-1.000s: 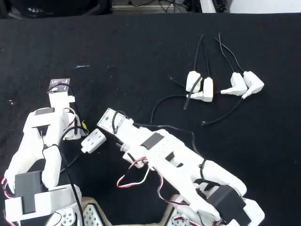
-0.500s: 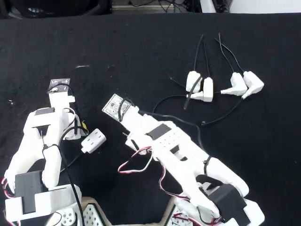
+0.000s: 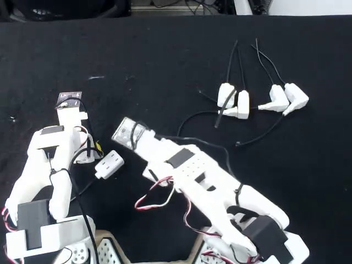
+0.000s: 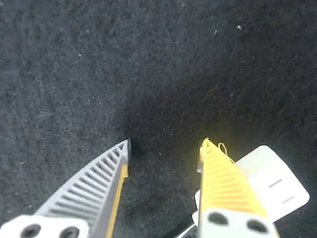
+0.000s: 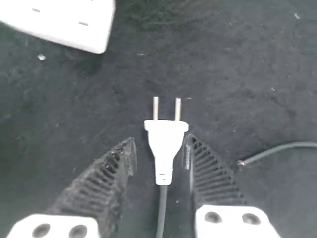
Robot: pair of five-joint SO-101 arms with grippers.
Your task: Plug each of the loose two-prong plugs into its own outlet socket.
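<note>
Black cloth covered the table (image 3: pixel 165 49), and the right gripper (image 5: pixel 159 141) sat spread open over it, a white plug (image 5: pixel 166 134) lying flat between its jaws, prongs pointing away from the wrist, a socket (image 5: pixel 59 20) lying near. One finger sat close against the plug, the other apart. The left gripper (image 4: pixel 166 143) hung open too, nothing between its jaws, that socket just beside its yellow finger (image 4: pixel 223 183). Well across the table lay four corded white blocks (image 3: pixel 242 104).

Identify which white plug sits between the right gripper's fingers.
The lone plug near the outlet block, flanked by the right gripper's open fingers; the other plugs cluster far across the table.
</note>
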